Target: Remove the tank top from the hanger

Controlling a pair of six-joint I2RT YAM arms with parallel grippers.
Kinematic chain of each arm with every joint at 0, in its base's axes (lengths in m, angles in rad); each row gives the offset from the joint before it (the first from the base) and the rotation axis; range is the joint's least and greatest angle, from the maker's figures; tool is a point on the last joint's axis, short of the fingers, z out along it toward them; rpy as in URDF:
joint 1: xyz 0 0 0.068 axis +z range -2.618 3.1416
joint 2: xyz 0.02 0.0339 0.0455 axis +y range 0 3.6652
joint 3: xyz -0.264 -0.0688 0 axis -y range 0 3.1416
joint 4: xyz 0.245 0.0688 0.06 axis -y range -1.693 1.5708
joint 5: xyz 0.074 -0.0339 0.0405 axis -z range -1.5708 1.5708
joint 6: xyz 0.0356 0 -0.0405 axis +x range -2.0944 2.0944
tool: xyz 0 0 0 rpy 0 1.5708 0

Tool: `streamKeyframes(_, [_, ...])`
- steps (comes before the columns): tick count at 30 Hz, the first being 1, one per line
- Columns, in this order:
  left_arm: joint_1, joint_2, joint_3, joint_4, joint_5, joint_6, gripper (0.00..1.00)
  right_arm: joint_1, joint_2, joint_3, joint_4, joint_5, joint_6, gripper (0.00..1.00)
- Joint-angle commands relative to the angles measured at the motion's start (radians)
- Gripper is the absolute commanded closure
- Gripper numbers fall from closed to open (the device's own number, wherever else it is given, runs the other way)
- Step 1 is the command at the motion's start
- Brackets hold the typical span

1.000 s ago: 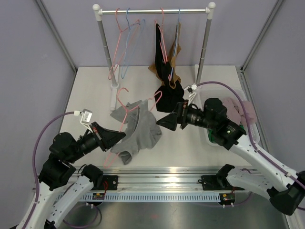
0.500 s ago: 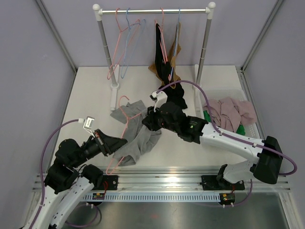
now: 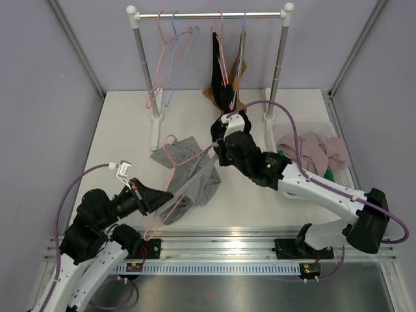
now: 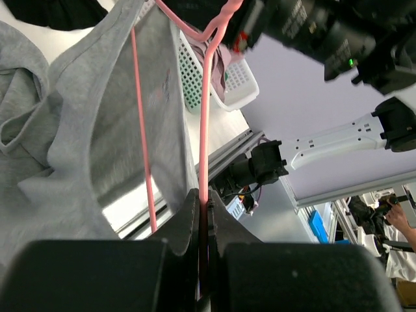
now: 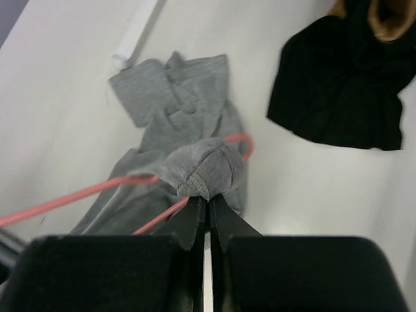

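Setting: pale table between lilac walls, with a clothes rack standing at its far edge.
Rack: spare hangers, pink and blue, hang on the left part of the rail; a black garment hangs on the right part.
Tank top: grey tank top in the middle of the table, its far part spread on the surface, its near part stretched between the two arms, threaded on the pink hanger.
Pink hanger: tilted, hook toward the rack, one wire running inside the grey fabric and one outside it in the left wrist view.
Left gripper: the left gripper has its fingers pressed together on the hanger's thin wire, at the garment's near edge.
Right gripper: the right gripper is pinched on a rounded bunch of the grey fabric, just above the hanger's wire.
Basket: white basket at the table's right side, holding pinkish clothes.
Black cloth: the lower part of the rack's black garment hangs beyond the right arm, apart from the grey fabric.
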Motion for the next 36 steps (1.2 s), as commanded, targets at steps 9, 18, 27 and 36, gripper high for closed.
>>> streamKeyframes(9, [0.003, -0.051, 0.039, 0.088, 0.137, -0.035, 1.0, -0.229, 0.059, 0.1, -0.148, -0.028, -0.031, 1.0])
streamKeyframes(18, [0.003, 0.01, 0.101, 0.33, 0.229, -0.11, 1.0, -0.232, -0.15, 0.037, -0.103, -0.336, 0.001, 1.0])
streamKeyframes(27, [0.001, 0.18, 0.087, 0.682, 0.249, -0.144, 1.0, -0.233, -0.357, -0.079, -0.034, -0.558, 0.075, 1.0])
streamKeyframes(36, [0.0, 0.131, 0.039, 0.381, 0.19, -0.041, 1.0, -0.235, -0.388, 0.066, -0.338, 0.131, -0.062, 1.0])
